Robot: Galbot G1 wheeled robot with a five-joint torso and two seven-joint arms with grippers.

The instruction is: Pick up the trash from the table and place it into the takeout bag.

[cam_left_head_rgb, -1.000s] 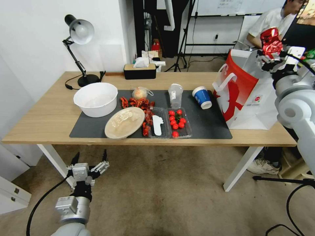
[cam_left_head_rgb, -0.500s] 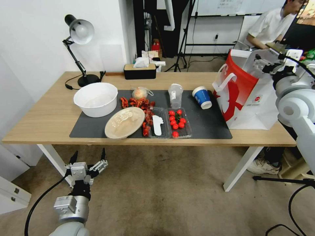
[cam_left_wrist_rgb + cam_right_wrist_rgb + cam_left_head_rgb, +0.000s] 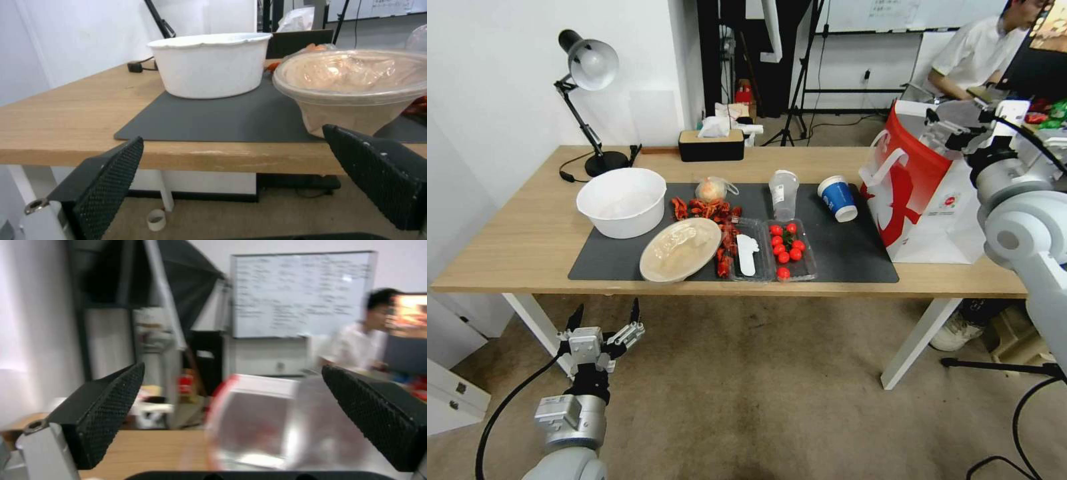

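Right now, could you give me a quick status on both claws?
Right claw open, empty, over takeout bag. Left claw open, below table edge. Blue paper cup on mat, unobstructed.

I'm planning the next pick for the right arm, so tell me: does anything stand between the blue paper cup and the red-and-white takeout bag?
Nothing visible does. The blue paper cup lies on the dark grey mat just left of the red-and-white paper takeout bag, with bare mat between them. The open right gripper hovers over the bag's mouth.
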